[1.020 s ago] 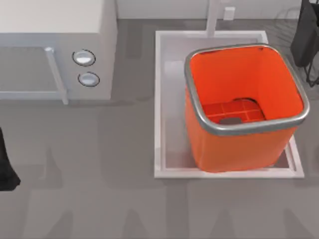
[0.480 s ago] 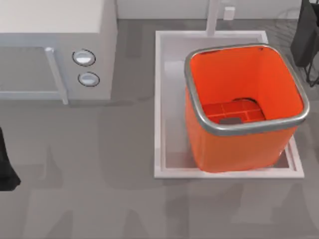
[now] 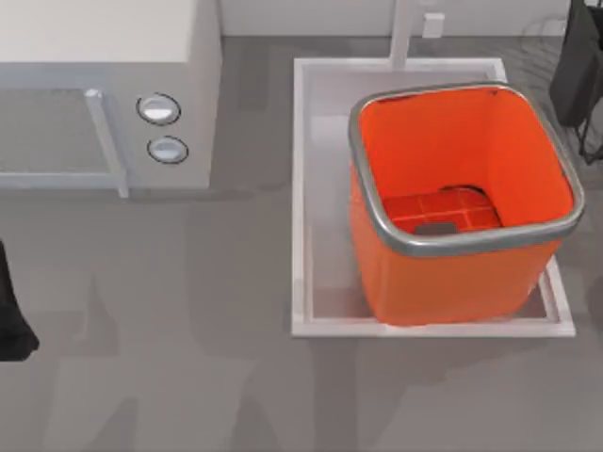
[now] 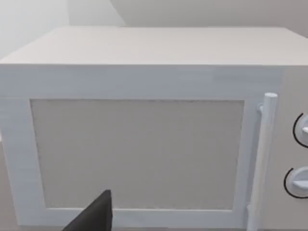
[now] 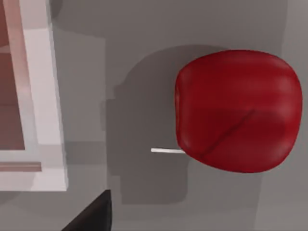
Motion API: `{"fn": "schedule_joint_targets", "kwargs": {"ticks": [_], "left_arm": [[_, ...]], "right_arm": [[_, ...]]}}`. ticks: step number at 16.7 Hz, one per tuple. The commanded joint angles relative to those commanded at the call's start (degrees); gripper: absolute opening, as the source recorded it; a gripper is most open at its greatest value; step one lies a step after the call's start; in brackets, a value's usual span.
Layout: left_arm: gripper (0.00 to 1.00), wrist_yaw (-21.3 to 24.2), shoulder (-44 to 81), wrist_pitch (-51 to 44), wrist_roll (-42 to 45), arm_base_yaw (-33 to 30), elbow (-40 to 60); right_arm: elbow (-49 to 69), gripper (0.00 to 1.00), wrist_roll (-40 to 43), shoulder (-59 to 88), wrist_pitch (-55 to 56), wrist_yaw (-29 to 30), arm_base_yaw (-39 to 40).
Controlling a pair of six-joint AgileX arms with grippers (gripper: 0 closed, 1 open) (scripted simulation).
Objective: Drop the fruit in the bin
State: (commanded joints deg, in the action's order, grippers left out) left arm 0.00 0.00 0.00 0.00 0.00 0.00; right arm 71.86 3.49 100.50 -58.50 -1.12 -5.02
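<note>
Top view: straight down on the table point(image 3: 188, 377), microwave point(image 3: 104, 56) at left, tray point(image 3: 301, 188) at right. Left wrist view: close, level, facing the microwave door point(image 4: 137, 154), shared with top. Right wrist view: close, downward, sharing the tray's edge point(image 5: 45, 96).

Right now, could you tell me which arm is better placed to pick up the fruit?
Right, probably. Its wrist camera looks straight down on the red fruit lying on the table beside the tray, while the left wrist faces the microwave, away from the bin.
</note>
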Motion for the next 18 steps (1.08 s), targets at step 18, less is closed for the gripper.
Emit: {"fn": "schedule_joint_targets", "kwargs": {"ticks": [18], "left_arm": [[1.00,0.00,0.00,0.00,0.00,0.00,0.00]], "right_arm": [[1.15,1.00,0.11,14.90,6.75,0.05,-0.37]]}}
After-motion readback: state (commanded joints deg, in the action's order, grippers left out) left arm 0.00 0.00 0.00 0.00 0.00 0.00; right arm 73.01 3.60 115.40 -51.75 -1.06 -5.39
